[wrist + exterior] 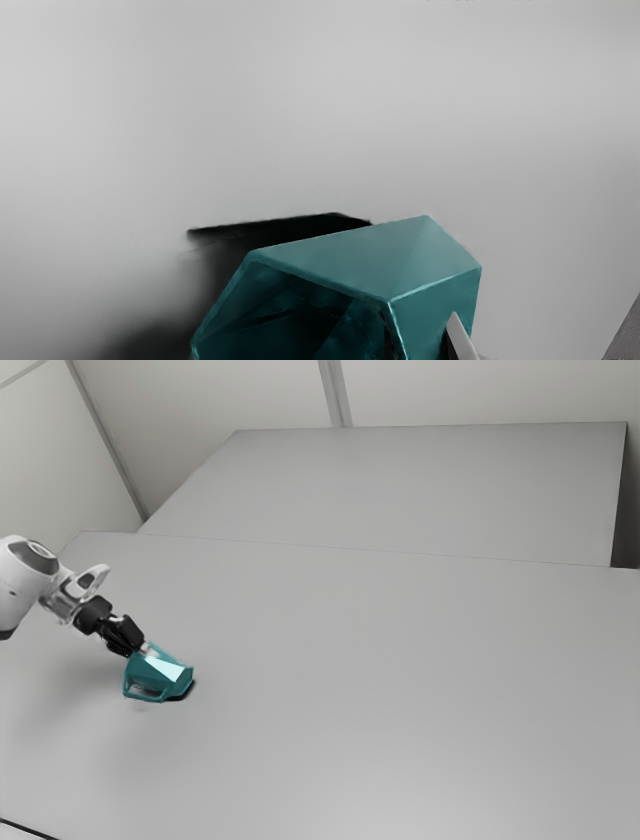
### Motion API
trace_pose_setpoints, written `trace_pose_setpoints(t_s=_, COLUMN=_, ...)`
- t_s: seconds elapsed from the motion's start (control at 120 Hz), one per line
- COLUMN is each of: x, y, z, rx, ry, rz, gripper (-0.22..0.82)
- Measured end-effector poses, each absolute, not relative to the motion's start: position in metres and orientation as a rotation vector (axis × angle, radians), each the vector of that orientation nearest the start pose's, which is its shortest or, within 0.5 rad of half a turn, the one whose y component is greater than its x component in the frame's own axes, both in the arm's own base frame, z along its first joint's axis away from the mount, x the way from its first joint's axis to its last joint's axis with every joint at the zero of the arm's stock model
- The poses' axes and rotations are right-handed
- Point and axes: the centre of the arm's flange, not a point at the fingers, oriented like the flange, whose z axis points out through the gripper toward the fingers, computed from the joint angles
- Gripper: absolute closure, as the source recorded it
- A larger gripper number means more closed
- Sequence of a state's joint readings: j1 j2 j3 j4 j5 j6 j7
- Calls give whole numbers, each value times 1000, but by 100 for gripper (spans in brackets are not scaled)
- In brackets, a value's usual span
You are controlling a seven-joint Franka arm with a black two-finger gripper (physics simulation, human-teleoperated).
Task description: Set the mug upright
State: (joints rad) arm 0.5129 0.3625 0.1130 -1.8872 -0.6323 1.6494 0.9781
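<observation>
Exterior view: teal mug tilted

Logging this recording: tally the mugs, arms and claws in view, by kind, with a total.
Teal mug: 1
White robot arm: 1
Black claw, at the arm's end: 1
Total: 3

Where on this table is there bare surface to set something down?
The gray tabletop is bare from the teal mug across to the exterior view's right, and back to the seam before the farther surface. It is crowded at the exterior view's left, where the arm reaches in and the gripper meets the mug.
</observation>
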Motion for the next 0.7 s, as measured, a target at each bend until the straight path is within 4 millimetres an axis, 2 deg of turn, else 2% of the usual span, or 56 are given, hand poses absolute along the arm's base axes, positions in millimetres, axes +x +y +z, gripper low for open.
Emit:
trace_pose_setpoints(t_s=0.242, x=499, y=268, z=319, rx=2319, ry=-149, rz=35, gripper=78)
trace_pose_setpoints(t_s=0.467, x=510, y=243, z=351, rx=2328, ry=-213, rz=56, gripper=78)
trace_pose_setpoints(t_s=0.525, x=513, y=235, z=361, rx=2337, ry=-236, rz=61, gripper=78)
trace_pose_setpoints(t_s=0.7, x=534, y=195, z=387, rx=2397, ry=-349, rz=65, gripper=78)
